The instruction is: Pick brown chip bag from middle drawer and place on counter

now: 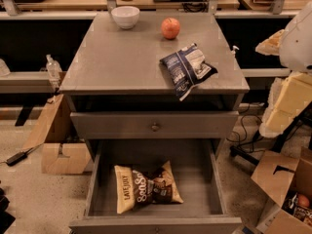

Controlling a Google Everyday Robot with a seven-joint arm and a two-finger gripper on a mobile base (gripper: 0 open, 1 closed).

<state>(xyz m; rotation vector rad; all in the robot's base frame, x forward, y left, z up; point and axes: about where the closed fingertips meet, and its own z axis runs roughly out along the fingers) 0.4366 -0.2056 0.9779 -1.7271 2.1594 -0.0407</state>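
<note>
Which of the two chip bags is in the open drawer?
The brown bag, on the drawer floor; the blue bag lies on the counter. Pincer is out of view.

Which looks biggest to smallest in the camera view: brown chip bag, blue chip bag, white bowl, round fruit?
brown chip bag, blue chip bag: look alike; brown is nearer, so unsure
white bowl
round fruit
The gripper is not in view.

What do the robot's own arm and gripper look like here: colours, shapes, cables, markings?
Only part of the arm shows, at the right edge of the camera view: a smooth, rounded white shell above, with blocky pale cream segments below it. No cables, labels or markings show on these parts. The gripper is out of view.
</note>
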